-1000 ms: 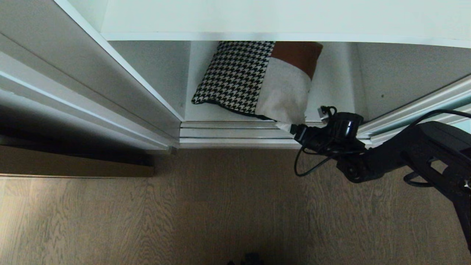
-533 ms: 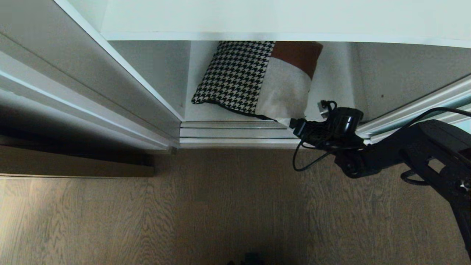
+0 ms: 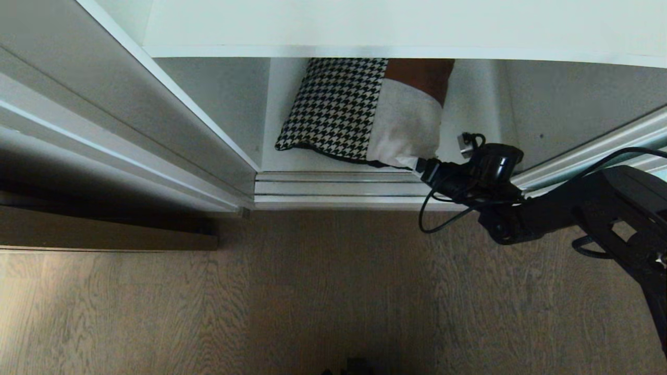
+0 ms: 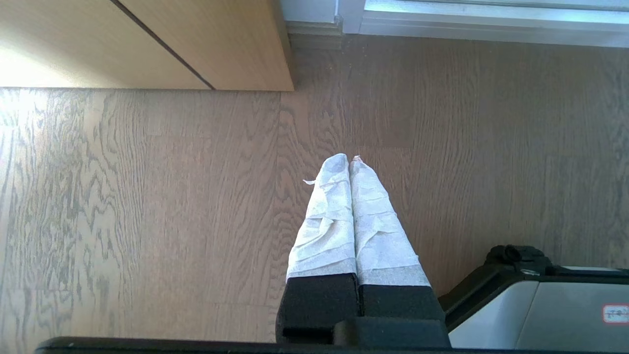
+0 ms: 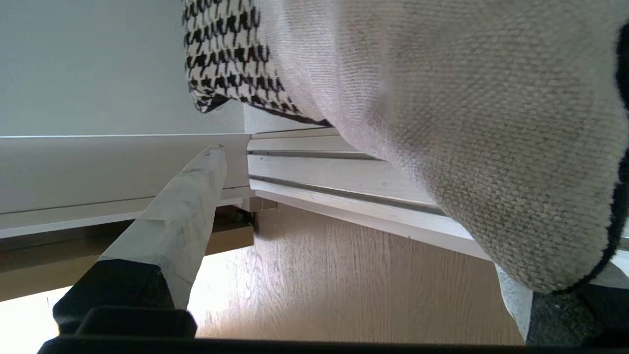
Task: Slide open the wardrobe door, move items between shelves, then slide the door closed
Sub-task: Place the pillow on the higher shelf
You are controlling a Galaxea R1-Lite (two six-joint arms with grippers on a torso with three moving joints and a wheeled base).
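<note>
Nearest, along the bottom of the head frame, runs the wood-grain floor (image 3: 292, 297). In the left wrist view the left pincer (image 4: 350, 164) hangs over that floor with its two white-wrapped fingers pressed together, nothing between them.

Farther in, at the right of the head frame, the black right arm (image 3: 583, 213) reaches toward the middle. The right pincer (image 3: 421, 165) stands wide at the near right corner of the cushion (image 3: 365, 112). In the right wrist view one wrapped finger (image 5: 182, 221) is clear of the fabric, while the cream patch bulges across the gap toward the other finger at the lower right; it appears to touch that corner, though the contact itself is hard to make out.

Beyond the pincer lies the white door track (image 3: 333, 187). Behind it the cushion stands tilted on the bottom shelf (image 3: 281, 159), houndstooth patch to the left. Above it, the next shelf (image 3: 365, 31) crosses the top of the frame.
</note>
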